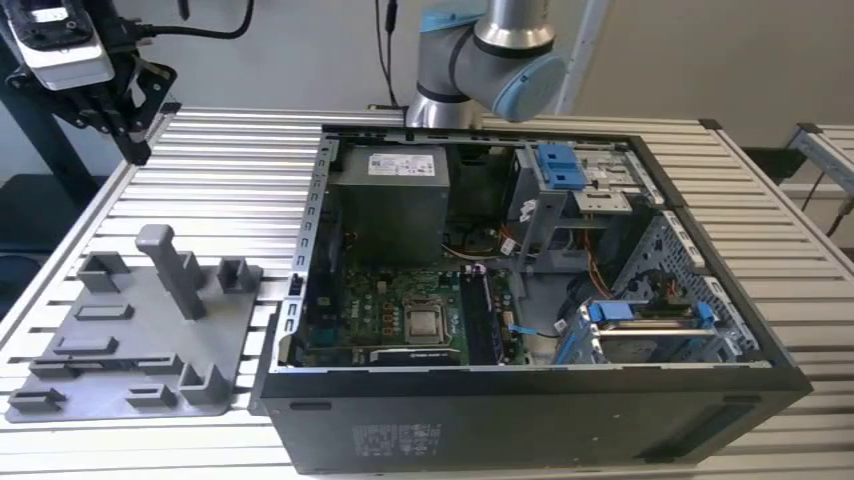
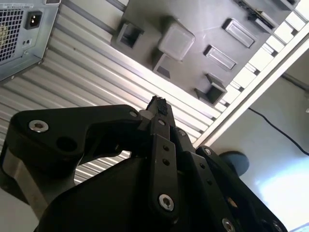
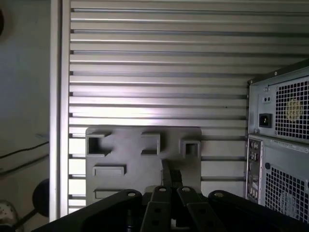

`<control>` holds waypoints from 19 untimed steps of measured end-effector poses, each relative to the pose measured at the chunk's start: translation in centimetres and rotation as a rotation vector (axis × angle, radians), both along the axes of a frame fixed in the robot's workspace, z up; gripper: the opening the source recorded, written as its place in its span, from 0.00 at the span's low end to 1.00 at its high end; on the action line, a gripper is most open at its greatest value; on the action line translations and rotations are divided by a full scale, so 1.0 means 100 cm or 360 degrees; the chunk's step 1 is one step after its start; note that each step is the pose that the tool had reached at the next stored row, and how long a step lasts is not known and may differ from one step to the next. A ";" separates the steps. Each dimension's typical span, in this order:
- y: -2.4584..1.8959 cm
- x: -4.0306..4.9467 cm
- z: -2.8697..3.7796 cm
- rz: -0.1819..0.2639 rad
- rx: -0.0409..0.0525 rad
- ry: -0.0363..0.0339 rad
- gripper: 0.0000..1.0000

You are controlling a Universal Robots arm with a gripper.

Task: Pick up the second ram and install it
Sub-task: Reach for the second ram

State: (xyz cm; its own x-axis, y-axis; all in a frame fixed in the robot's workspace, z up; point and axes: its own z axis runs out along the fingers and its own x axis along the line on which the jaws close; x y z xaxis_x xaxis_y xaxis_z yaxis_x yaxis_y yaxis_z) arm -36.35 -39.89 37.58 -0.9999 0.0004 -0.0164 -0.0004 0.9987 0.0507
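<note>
- The second ram [image 1: 104, 361], as far as we can tell, is the thin dark strip lying flat in the grey holder tray [image 1: 147, 330]. It sits along the tray's edge at about six o'clock from the tall post [image 1: 167, 270] in the exterior view. In the second wrist view we see a similar dark strip [image 2: 253, 14] at the tray's far end.
- The gripper [image 1: 139, 152] hangs in the air well apart from that strip, at about twelve o'clock from the tray in the exterior view.
- In both wrist views we see the gripper's [image 2: 157, 103] black fingers [image 3: 167, 175] pressed together with nothing between them, above the tray [image 3: 125, 150].
- The tray rests on the slatted metal table [image 1: 227, 170], just beside the open computer case [image 1: 534, 410] at the case's nine o'clock.
- Inside the case we see the motherboard [image 1: 387, 300], with dark memory slots [image 1: 481, 310] at three o'clock from the processor socket [image 1: 424, 322].
- The grey power supply [image 1: 387, 200] stands at twelve o'clock from the motherboard.
- The arm's [image 1: 494, 60] base rises behind the case at twelve o'clock.
</note>
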 end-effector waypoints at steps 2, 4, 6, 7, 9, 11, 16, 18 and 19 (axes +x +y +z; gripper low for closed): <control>0.0000 -0.0023 -0.0001 0.0003 0.0000 0.0000 0.11; 0.0000 -0.0053 -0.0003 0.0010 0.0000 0.0000 0.11; 0.0000 -0.0073 -0.0007 0.0032 0.0001 0.0000 0.11; 0.0000 -0.0084 -0.0009 0.0044 0.0003 0.0000 0.11; 0.0000 -0.0107 -0.0014 0.0065 0.0005 0.0000 0.11; 0.0000 -0.0132 -0.0019 0.0075 0.0008 0.0000 0.11; 0.0000 -0.0201 -0.0030 0.0075 0.0008 0.0000 0.11; 0.0000 -0.0219 -0.0035 0.0075 0.0008 0.0000 0.11; 0.0000 -0.0228 -0.0037 0.0075 0.0008 0.0000 0.11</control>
State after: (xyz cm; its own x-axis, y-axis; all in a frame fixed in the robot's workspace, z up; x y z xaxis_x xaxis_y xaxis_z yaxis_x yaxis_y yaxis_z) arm -38.63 -39.89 37.21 -0.9988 -0.0464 -0.0165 -0.0472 0.9973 0.0557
